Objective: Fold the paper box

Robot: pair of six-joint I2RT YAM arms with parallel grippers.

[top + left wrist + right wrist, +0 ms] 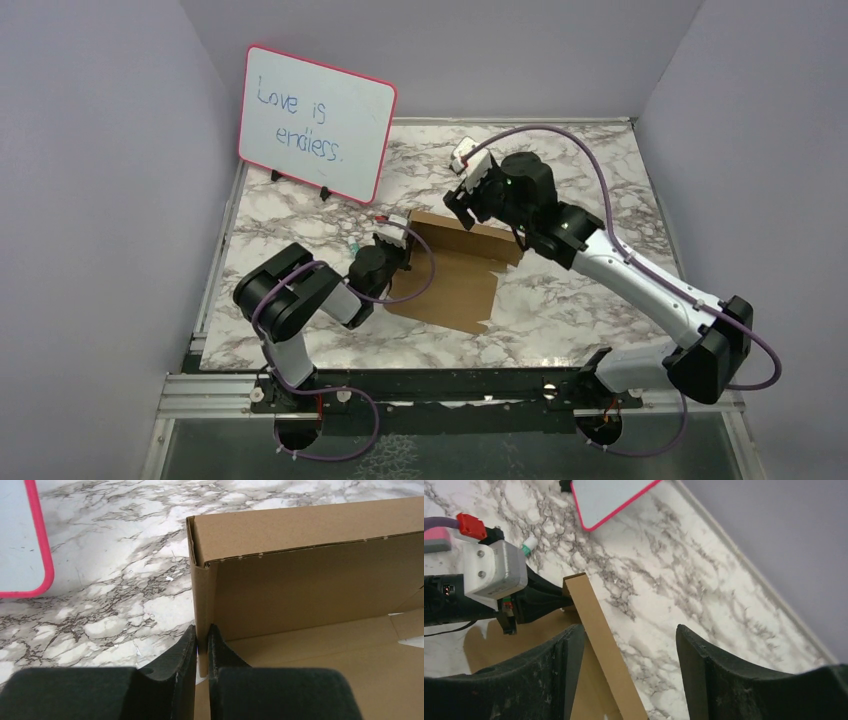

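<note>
The paper box (455, 270) is brown cardboard lying in the middle of the marble table, with its back wall (310, 580) folded upright. My left gripper (202, 630) is shut on the box's upright left side flap near the back left corner, one finger on each face. From above, that left gripper (403, 252) sits at the box's left edge. My right gripper (630, 630) stands open over the back wall's top edge (596, 625), which runs just inside the left finger without being pinched. In the top view the right gripper (466, 208) hovers at the back wall's middle.
A pink-framed whiteboard (318, 122) with writing stands propped at the back left, a short way from the box. Grey walls close in the table on three sides. A small green-tipped item (530, 543) lies by the left wrist.
</note>
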